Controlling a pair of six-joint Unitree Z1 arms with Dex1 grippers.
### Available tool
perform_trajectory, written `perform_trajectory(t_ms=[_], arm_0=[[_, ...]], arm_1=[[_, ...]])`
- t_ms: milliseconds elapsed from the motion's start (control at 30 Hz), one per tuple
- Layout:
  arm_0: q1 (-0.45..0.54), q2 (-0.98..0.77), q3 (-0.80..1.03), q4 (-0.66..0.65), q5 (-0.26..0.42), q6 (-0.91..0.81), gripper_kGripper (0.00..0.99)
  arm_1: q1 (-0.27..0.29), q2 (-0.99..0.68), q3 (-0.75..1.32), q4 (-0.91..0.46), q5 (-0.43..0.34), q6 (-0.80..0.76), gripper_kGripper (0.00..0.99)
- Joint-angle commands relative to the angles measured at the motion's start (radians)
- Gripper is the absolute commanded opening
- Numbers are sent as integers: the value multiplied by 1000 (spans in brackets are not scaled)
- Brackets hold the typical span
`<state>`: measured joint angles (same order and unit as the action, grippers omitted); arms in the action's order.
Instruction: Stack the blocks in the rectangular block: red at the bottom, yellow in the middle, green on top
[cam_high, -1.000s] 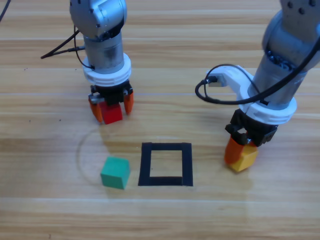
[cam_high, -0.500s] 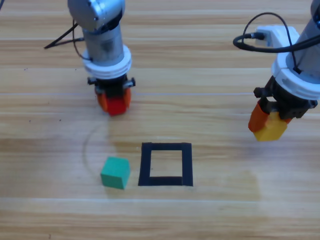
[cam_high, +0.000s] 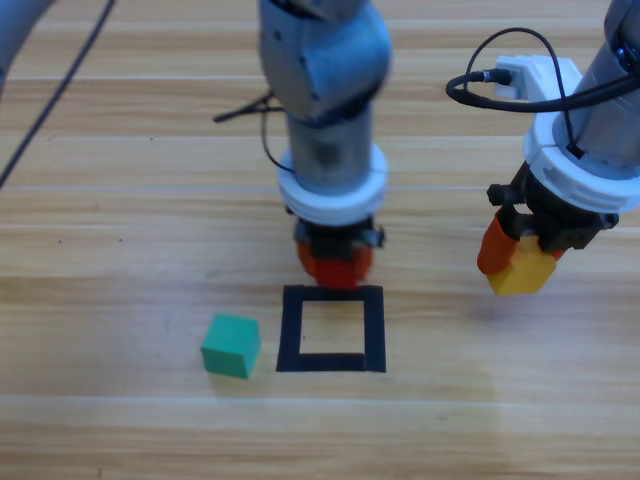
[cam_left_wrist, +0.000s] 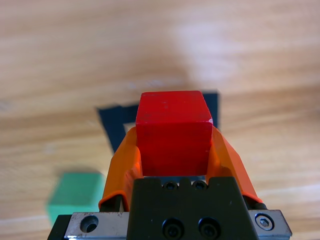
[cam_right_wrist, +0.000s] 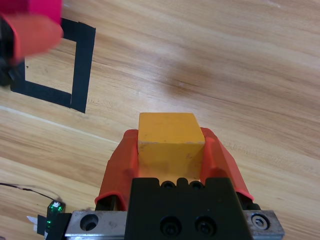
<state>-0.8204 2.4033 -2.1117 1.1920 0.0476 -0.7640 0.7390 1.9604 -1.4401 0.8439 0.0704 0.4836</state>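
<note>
Red cube (cam_left_wrist: 173, 131) pinched between left jaws, yellow cube (cam_right_wrist: 169, 141) between right jaws

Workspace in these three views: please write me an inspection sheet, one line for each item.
Surface: wooden table, bare planks.
Job's things: red cube held above the far edge of the tape rectangle, which has nothing inside; yellow cube held to the right of the rectangle; green cube on the table, left of the rectangle.
Clutter: small circuit board with green lights and a thin wire, at the lower left of the right wrist view.
Grippers: left gripper shut on the red cube; right gripper shut on the yellow cube.
Cables: black cable looped at the right wrist; another behind the left arm.
Surroundings: nothing seen.
</note>
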Motion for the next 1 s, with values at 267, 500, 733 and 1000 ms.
perform_trajectory(t_ms=[267,500,733,1000], arm_0=[[-103,-69,44,26,57,-247,98],[-103,-79,90,21,61,-294,98],[-103,-53,105,12,57,-285,98],[-103,-49,185,-55,31,-259,98]], arm_1=[[29,57,9,32,28,-37,0],[29,57,7,32,32,-37,0],[29,69,7,32,32,-39,0],[29,89,-5,32,32,-42,0]])
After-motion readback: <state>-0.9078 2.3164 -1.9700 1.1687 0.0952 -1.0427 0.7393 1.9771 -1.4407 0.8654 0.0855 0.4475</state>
